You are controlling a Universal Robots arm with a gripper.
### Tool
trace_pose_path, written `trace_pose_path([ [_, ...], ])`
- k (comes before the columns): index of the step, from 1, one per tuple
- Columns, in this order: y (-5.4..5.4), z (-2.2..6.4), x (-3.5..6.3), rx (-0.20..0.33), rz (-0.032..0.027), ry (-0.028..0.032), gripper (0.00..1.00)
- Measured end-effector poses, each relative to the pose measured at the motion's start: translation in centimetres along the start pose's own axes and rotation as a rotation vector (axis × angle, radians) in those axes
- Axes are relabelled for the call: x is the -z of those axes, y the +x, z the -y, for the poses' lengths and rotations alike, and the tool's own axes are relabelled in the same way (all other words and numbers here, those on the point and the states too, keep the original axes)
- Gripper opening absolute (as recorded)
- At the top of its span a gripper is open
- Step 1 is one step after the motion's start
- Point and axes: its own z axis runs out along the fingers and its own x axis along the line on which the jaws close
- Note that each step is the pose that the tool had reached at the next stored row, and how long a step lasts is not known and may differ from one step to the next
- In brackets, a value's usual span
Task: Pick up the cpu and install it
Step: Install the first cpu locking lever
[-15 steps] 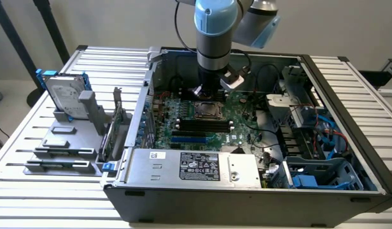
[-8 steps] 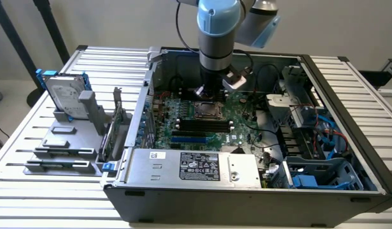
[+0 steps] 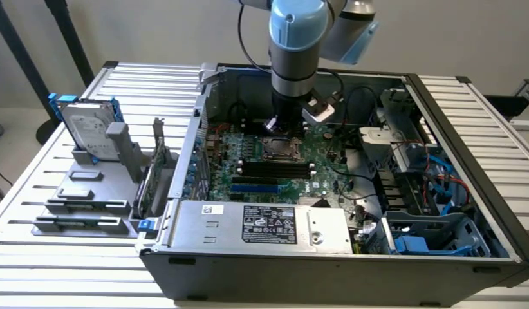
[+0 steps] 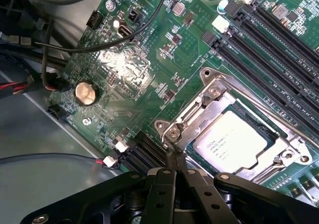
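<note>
Inside an open computer case [image 3: 470, 212]: cpu [image 4: 234, 140] seated in its metal-framed socket [image 4: 212, 92] on the green motherboard [image 4: 139, 64]. Gripper [image 4: 175, 160] poised at the socket frame's corner, fingers pressed together, empty. Memory slots [image 4: 269, 40] flanking the far edge.

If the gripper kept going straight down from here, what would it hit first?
Probably the socket frame, at its corner beside the cpu already seated inside it. The gripper, jaws together, points at that corner; the remaining gap is hard to judge.
</note>
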Motion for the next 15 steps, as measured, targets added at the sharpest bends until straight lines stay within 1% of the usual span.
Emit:
trace_pose_path([
  [4,0.0,-0.09,-0.02,0.0,0.0006,0.001,0.11],
  [6,0.0,-0.14,-0.02,-0.001,-0.0001,0.0032,0.11],
  [7,0.0,-0.17,-0.02,-0.001,0.0007,0.005,0.11],
  [9,0.0,-0.24,0.07,-0.003,0.0044,0.0091,0.11],
  [11,-0.1,-0.4,0.46,-0.004,0.0067,0.0098,0.11],
  [15,-0.2,-0.59,1.29,-0.005,0.0071,0.0131,0.11],
])
